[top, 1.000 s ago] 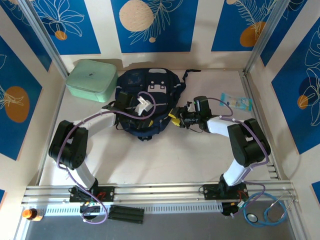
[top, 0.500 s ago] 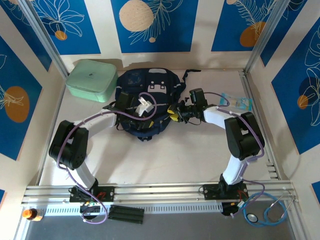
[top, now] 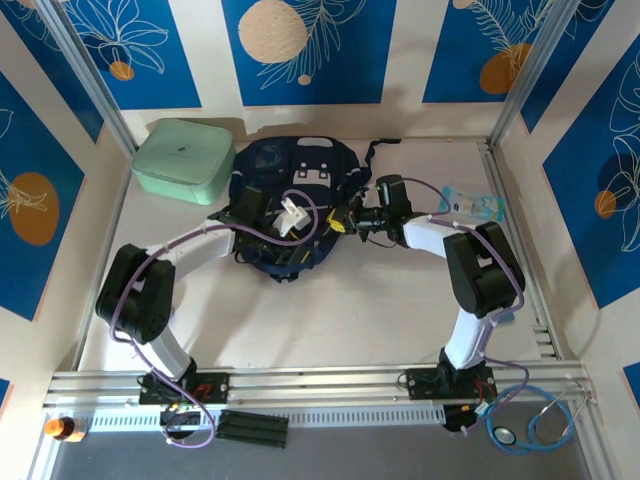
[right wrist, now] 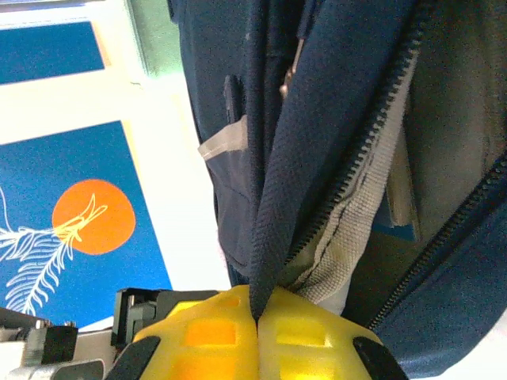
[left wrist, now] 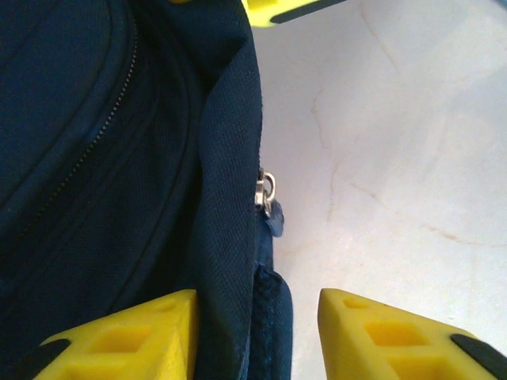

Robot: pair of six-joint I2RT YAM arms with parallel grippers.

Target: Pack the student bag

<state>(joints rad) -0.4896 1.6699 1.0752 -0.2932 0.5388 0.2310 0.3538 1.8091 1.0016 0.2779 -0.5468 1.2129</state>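
Now the big navy-blue cloth student bag (top: 290,170) lies at the back of the white bench (top: 330,310), the right tool (right wrist: 257,317) pinches its unzipped edge tight, the left tool (left wrist: 255,317) sits open around its side, and the packing looks hardly begun
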